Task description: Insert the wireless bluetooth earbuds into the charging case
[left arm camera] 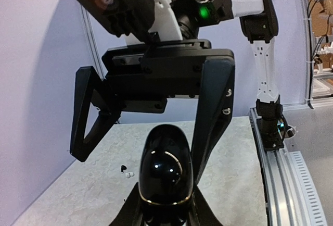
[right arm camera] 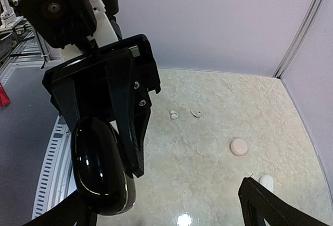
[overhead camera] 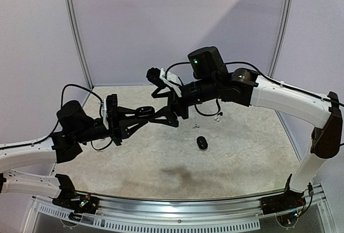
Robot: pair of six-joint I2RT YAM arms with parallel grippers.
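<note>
Nearest thing: black glossy charging case (left arm camera: 166,176) is filling the bottom of the left wrist view, standing on end between that arm's own fingers.
Left gripper (right arm camera: 104,148): is clamping the charging case by its sides and holding it in the air above the table (overhead camera: 242,158).
Right gripper (left arm camera: 139,162): is facing the left one with its jaws spread wide, one finger on either side of the case's upper end, gripping nothing. Whether a finger is touching the case, I cannot tell.
Case lid: a thin seam is running around the shell and no cavity is showing, so it is looking shut.
Earbuds: two small white earbuds (right arm camera: 174,114) are lying close together toward the far side of the table, well apart from the held case. None is sitting in either gripper.
Other items: a second black case (overhead camera: 202,143) is lying on the table right of centre. A white rounded piece (right arm camera: 239,146) is lying to the right of the earbuds, too small to identify.
Done so far: the case is sitting off the table between the two arms, and as I am judging it, nothing more.
Left to do: opening the lid, picking up each earbud and seating it inside are all looking to be ahead.
</note>
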